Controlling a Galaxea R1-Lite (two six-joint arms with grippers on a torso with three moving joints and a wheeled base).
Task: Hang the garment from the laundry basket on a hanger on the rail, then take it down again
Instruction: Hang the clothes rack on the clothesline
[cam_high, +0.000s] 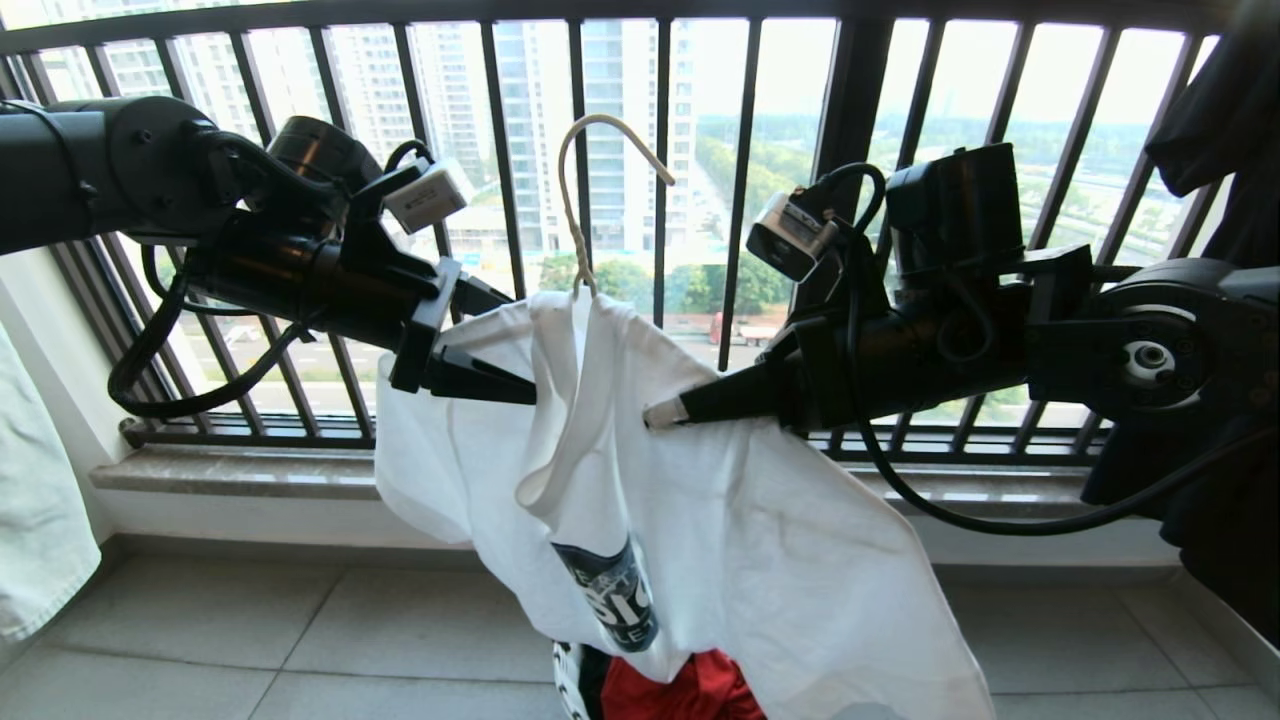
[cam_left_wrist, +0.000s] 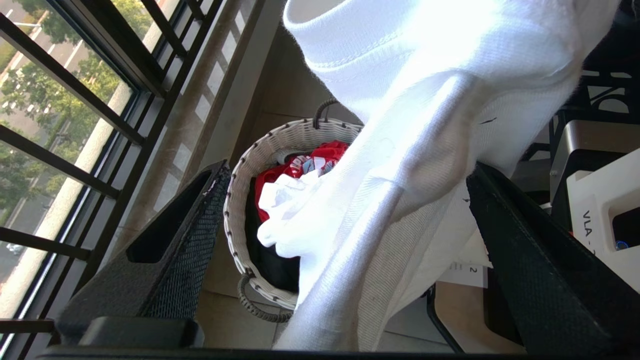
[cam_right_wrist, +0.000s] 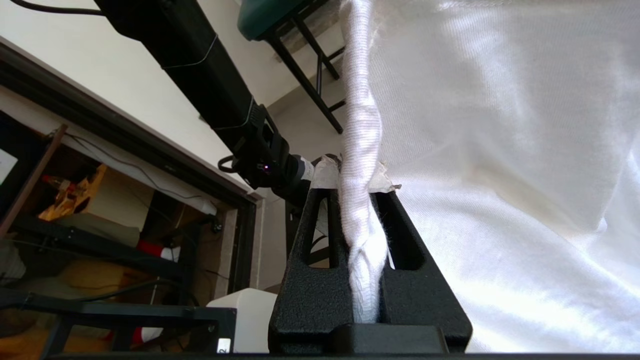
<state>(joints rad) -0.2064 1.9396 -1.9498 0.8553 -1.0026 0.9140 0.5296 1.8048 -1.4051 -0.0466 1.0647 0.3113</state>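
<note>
Your head view shows the white T-shirt (cam_high: 700, 500) draped on the cream wire hanger (cam_high: 585, 200), held up between both arms before the window bars (cam_high: 740, 150). The left wrist view shows the woven laundry basket (cam_left_wrist: 250, 165) on the floor below, holding a red cloth (cam_left_wrist: 295, 167). Left gripper (cam_left_wrist: 345, 210): jaws wide apart, cloth loose between. Right gripper (cam_right_wrist: 357, 200): jaws clamped on a twisted fold of the T-shirt.

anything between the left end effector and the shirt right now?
Nothing visible. The left end effector stands open with the T-shirt hanging straight through the gap between its fingers. The right end effector is shut on a bunched fold of it.
</note>
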